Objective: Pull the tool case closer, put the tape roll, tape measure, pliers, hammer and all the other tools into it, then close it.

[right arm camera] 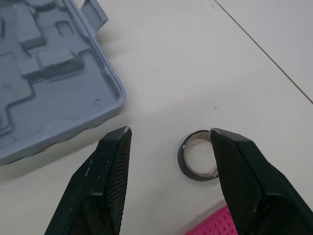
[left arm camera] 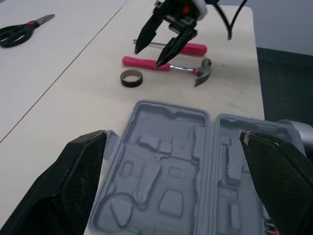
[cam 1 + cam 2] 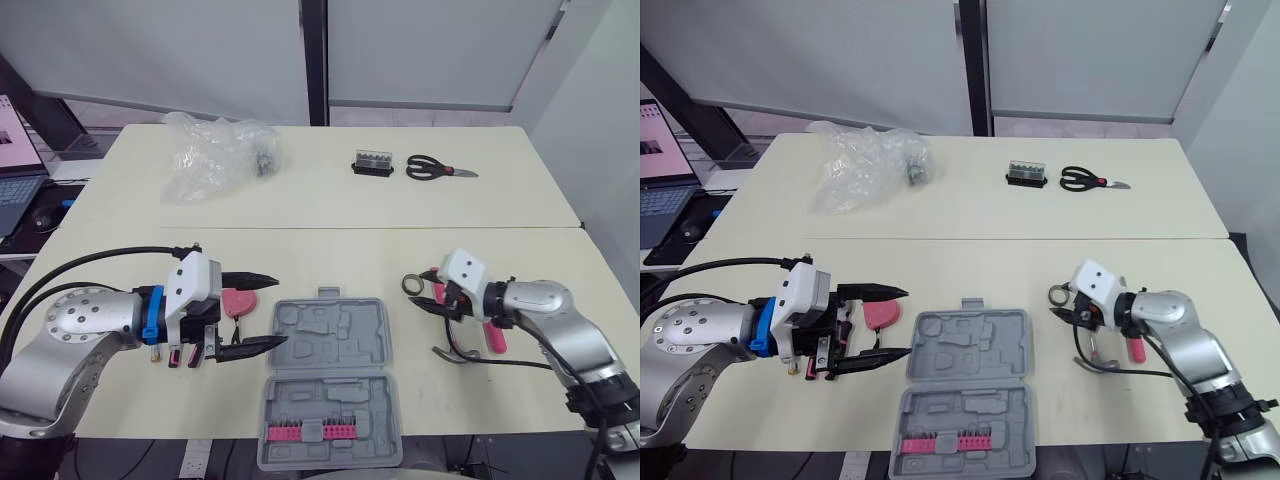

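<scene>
The open case [image 3: 330, 385] sits at the near desk [image 3: 330, 240] edge, and the left pincer [image 3: 272, 312] and right pincer [image 1: 170, 130] gape empty, the right beside the tape roll [image 1: 182, 157], probably light and stiff, best nipped across its wall.

- My left arm [image 3: 90, 325] lies low, forearm pointing toward my right; my left jaws stand wide apart, holding nothing.
- My right arm [image 3: 545, 310] bends inward; my right jaws gape, tips angled downward.
</scene>
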Robot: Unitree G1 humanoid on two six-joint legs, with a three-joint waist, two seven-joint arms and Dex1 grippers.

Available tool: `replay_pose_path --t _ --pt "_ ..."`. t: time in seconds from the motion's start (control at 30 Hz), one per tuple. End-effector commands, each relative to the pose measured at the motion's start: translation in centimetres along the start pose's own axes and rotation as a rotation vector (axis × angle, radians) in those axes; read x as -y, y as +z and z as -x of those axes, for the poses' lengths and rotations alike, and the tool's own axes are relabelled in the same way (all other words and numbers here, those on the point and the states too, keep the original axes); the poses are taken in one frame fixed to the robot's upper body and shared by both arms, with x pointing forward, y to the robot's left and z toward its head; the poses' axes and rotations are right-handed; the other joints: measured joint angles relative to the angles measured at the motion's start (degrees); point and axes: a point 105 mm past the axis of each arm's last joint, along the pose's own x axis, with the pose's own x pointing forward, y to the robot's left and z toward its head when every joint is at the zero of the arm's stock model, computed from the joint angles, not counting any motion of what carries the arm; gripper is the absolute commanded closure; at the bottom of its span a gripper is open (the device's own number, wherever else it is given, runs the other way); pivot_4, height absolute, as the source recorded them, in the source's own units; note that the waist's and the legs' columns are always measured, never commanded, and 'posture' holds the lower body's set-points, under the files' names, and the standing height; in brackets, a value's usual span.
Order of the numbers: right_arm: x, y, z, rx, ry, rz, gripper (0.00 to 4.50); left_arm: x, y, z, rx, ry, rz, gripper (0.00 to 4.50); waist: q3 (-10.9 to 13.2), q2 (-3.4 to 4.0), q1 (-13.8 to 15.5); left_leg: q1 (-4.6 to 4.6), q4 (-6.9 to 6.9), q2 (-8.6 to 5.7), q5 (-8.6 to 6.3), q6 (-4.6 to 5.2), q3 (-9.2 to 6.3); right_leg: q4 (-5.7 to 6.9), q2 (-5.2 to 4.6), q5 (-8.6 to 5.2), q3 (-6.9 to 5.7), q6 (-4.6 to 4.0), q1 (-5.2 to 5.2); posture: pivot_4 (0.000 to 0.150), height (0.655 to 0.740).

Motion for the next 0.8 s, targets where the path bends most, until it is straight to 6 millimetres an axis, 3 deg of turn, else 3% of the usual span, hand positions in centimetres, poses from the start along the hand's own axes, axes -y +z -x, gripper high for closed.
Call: replay_pose_path --t 0.03,0.57,0.8 --pt "0.4 0.1 -0.8 -0.02 -0.019 0.033 1.7 0.7 1.3 -0.8 0.036 -0.052 -0.043 0.0 0.0 0.0 0.04 -0.01 0.0 0.0 0.0 0.0 0.0 0.0 0.0 0.0 0.0 0.0 -0.01 0.15 0.74" --pt "1.9 -1.4 -3.2 -0.103 -0.099 -0.036 1.7 1.2 0.8 -1.7 0.044 -0.071 -0.067 0.0 0.0 0.01 0.03 0.0 0.04 0.0 0.0 0.0 -0.01 0.11 0.0 0.0 0.01 0.0 -0.03 0.15 0.74" --pt "1.6 -1.5 -3.5 -0.112 -0.086 -0.045 3.13 1.2 -0.1 -1.7 0.046 -0.065 -0.069 0.0 0.01 0.01 0.04 0.0 0.04 0.0 0.0 0.0 -0.01 0.12 0.01 0.0 0.0 0.0 -0.04 0.15 0.74"
